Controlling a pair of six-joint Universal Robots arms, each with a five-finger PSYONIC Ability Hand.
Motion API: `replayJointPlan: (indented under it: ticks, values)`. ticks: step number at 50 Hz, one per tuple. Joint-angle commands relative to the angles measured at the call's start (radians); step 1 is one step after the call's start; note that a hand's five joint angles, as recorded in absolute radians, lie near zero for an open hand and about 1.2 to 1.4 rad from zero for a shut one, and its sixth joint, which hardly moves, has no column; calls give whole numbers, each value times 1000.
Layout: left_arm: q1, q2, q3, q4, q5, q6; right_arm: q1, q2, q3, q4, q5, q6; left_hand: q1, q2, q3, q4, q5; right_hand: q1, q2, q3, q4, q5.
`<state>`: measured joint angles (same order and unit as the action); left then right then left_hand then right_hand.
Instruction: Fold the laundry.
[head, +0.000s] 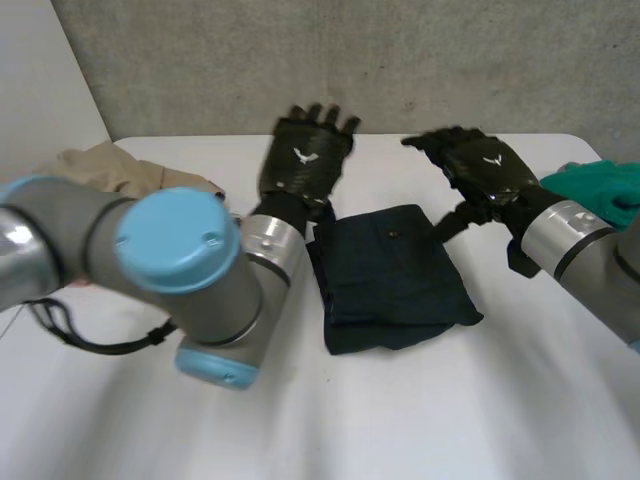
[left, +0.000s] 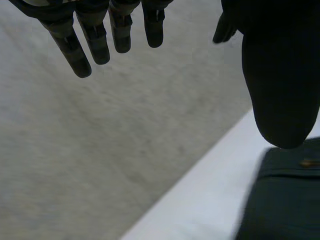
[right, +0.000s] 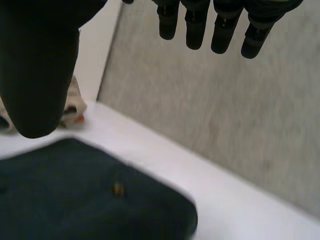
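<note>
Released: left hand (head: 303, 160) and right hand (head: 487, 165) raised near the dark garment (head: 392, 275).
We read both hands as fingers straight, holding nothing. The dark garment lies folded mid-way on the white table (head: 450, 410), between a beige cloth (head: 110, 170) and a green cloth (head: 600, 185).

1 folded dark garment (head: 395, 275), 1 beige garment (head: 110, 170), 1 green garment (head: 605, 190), 1 white table (head: 450, 420)
</note>
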<state>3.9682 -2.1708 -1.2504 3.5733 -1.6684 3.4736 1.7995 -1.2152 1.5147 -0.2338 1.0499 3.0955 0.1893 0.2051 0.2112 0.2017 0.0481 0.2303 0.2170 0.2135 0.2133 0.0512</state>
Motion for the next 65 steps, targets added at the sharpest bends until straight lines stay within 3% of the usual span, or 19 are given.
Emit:
replayJointPlan:
  ticks: [1, 6, 13, 18, 23, 29, 34, 37, 43, 48, 56, 65]
  values:
    - [-12, -257, 291, -316, 41, -60, -6, 244, -258, 313, 15, -146, 18, 2, -4, 6, -15, -56, -42, -39, -39, -51]
    - [-11, -380, 426, -522, -14, -93, -5, 391, -388, 404, 15, -218, 21, 5, -1, 9, -12, -56, -42, -39, -39, -51]
    - [-9, -408, 457, -620, -62, -99, 4, 485, -449, 435, 57, -291, 18, 3, -4, 6, -15, -56, -42, -39, -39, -51]
    - [-9, -359, 450, -649, -60, -105, 11, 464, -441, 453, 153, -441, 18, 3, -4, 6, -15, -56, -42, -39, -39, -51]
    - [-6, -255, 433, -653, -51, -106, 12, 346, -370, 424, 177, -492, 13, -3, -9, 0, -21, -56, -42, -39, -39, -51]
    - [-3, -92, 387, -627, -50, -116, 9, 188, -173, 193, 182, -494, -2, -18, -24, -15, -36, -56, -42, -39, -39, -51]
    - [0, -1, 315, -610, -25, -152, 14, -4, 138, -88, 165, -506, -11, -27, -33, -23, -44, -56, -42, -39, -39, -51]
    - [3, 34, 260, -596, 42, -179, 14, -59, 269, -172, 157, -500, 1, -15, -21, -12, -33, -56, -42, -39, -39, -51]
    - [26, 77, 184, -591, 139, -191, 44, -61, 501, -301, 58, -512, 10, -6, -12, -3, -24, -56, -42, -39, -39, -51]
    - [28, 82, 154, -571, 144, -194, 37, -46, 547, -372, -14, -518, 10, -6, -12, -3, -24, -56, -42, -39, -39, -51]
    - [25, 82, 140, -539, 142, -194, 40, 111, 469, -458, -16, -572, 10, -6, -12, -3, -24, -10, 3, 6, 7, -6]
    - [29, 82, 137, -538, 142, -194, 49, 198, 368, -480, -10, -600, 10, -6, -12, -3, -24, 213, 226, 230, 230, 217]
